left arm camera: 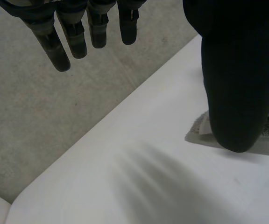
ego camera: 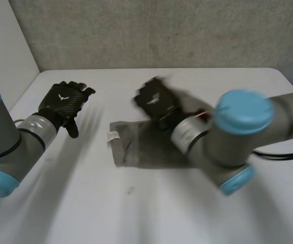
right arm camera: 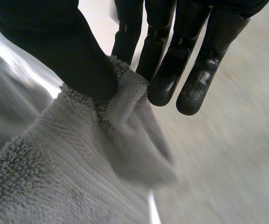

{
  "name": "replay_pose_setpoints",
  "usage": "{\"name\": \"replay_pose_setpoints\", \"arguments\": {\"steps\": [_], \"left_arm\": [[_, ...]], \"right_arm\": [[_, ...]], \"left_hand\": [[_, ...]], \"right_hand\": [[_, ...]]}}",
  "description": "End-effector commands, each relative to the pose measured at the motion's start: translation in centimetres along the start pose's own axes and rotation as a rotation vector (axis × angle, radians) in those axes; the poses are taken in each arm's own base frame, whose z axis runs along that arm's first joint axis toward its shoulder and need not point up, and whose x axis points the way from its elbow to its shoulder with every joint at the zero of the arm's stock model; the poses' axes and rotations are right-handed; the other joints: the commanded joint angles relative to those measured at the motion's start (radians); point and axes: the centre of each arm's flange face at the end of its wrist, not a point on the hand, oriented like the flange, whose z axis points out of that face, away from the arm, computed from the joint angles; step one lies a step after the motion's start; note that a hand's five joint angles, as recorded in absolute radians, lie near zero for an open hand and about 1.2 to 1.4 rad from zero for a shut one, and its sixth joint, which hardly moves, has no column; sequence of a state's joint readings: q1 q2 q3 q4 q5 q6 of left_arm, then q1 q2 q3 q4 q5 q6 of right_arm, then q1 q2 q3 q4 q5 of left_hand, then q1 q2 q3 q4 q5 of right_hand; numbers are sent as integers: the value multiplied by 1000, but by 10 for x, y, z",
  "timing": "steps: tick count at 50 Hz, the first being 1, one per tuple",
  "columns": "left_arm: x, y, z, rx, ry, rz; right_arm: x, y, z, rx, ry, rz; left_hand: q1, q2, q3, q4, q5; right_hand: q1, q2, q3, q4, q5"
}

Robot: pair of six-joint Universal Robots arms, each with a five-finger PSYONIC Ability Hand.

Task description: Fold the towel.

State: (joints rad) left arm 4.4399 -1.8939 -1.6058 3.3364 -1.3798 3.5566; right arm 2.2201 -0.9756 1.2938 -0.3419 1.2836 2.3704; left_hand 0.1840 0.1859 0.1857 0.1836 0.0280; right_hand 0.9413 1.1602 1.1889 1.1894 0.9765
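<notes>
**Towel fold, grasp stage.** The grey towel [ego camera: 136,147] lies on the tabletop [ego camera: 136,208], with a small white label [ego camera: 112,135] at its left edge. The right hand [ego camera: 154,100] is at the towel's right end. It pinches a raised fold of the pile between the thumb and the fingers [right arm camera: 165,84]. The cloth bunches up against the thumb, and the rest of the towel drapes away below the hand. The left hand [ego camera: 65,103] hovers to the left of the towel, apart from it, with its fingers straight and spread and nothing in them.

The step in hand is judged to be carrying the pinched right end across the towel to lay a fold. To do this well, the pinch should take the full thickness of the edge so that no layer slips out. The lift should stay low and the travel should run straight toward the towel's left edge, so that the edges meet squarely. The free left hand could press the towel's left edge flat to stop the cloth from dragging.
</notes>
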Motion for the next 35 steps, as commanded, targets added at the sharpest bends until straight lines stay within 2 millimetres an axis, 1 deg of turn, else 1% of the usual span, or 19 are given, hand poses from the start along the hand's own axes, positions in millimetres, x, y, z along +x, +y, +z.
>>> {"name": "replay_pose_setpoints", "arguments": {"steps": [1, 3, 6, 7, 8, 9, 10, 11, 12, 13, 14, 16, 17, 19, 23, 26, 30, 33, 35], "left_arm": [[-4, -1, -1, 6, -12, -53], [-4, 0, -1, 10, -15, -69], [-4, -1, -1, 14, -14, -72], [-1, -2, -1, 19, -8, -72], [1, -3, -2, 22, -3, -71], [1, -3, -2, 22, -2, -71], [2, -4, -2, 27, 1, -71], [4, -6, -2, 32, 5, -71], [4, -6, -2, 32, 5, -71], [8, -10, -2, 46, 14, -69], [8, -10, -2, 46, 14, -69], [20, -20, -3, 88, 42, -67], [20, -20, -3, 88, 42, -67], [32, -30, -4, 138, 64, -80], [43, -35, -4, 157, 93, -113], [56, -34, -1, 158, 131, -145], [81, -15, 8, 102, 183, -146], [86, -6, 11, 76, 187, -146], [93, 13, 18, 23, 181, -134]], "right_arm": [[-87, -10, 4, 92, -219, 20], [-115, -6, 2, 86, -282, 25], [-119, -3, 2, 78, -290, 27], [-118, -4, 2, 76, -285, 28], [-113, -7, 3, 72, -270, 31], [-113, -7, 3, 72, -270, 31], [-105, -12, 2, 68, -249, 41], [-91, -21, 1, 70, -209, 50], [-91, -21, 1, 70, -209, 50], [-74, -24, -1, 55, -164, 75], [-74, -24, -1, 55, -163, 75], [-35, -16, -7, -7, -60, 163], [-35, -16, -7, -7, -59, 163], [-4, -9, -19, -65, 16, 283], [12, 7, -34, -154, 40, 404], [22, 37, -49, -281, 62, 500], [27, 76, -69, -439, 80, 570], [27, 87, -75, -475, 88, 580], [25, 109, -83, -537, 96, 607]], "left_hand": [[41, 39, 40, 42, 23], [44, 42, 42, 45, 26], [44, 42, 43, 45, 26], [41, 39, 40, 42, 23], [41, 39, 40, 42, 23], [41, 39, 40, 42, 23], [41, 39, 40, 42, 23], [44, 42, 42, 45, 26], [44, 42, 43, 45, 26], [44, 42, 43, 45, 26], [44, 42, 43, 45, 26], [44, 42, 43, 45, 26], [44, 42, 43, 45, 26], [56, 54, 54, 56, 37], [74, 72, 72, 74, 55], [129, 127, 127, 130, 111], [156, 154, 154, 156, 137], [156, 154, 154, 156, 137], [156, 154, 154, 156, 137]], "right_hand": [[455, 236, 207, 207, 245], [455, 236, 207, 207, 245], [455, 236, 207, 207, 245], [360, 141, 113, 112, 150], [-225, -444, -473, -473, -435], [-231, -450, -478, -479, -441], [-767, -986, -1014, -1015, -977], [-767, -986, -1014, -1015, -977], [-767, -986, -1014, -1015, -977], [-767, -986, -1014, -1015, -977], [-767, -986, -1014, -1015, -977], [-767, -986, -1014, -1015, -977], [-767, -986, -1014, -1015, -977], [-767, -986, -1014, -1015, -977], [-767, -986, -1014, -1015, -977], [-767, -986, -1014, -1015, -977], [-767, -986, -1014, -1015, -977], [-767, -986, -1014, -1015, -977], [-652, -871, -899, -900, -861]]}}
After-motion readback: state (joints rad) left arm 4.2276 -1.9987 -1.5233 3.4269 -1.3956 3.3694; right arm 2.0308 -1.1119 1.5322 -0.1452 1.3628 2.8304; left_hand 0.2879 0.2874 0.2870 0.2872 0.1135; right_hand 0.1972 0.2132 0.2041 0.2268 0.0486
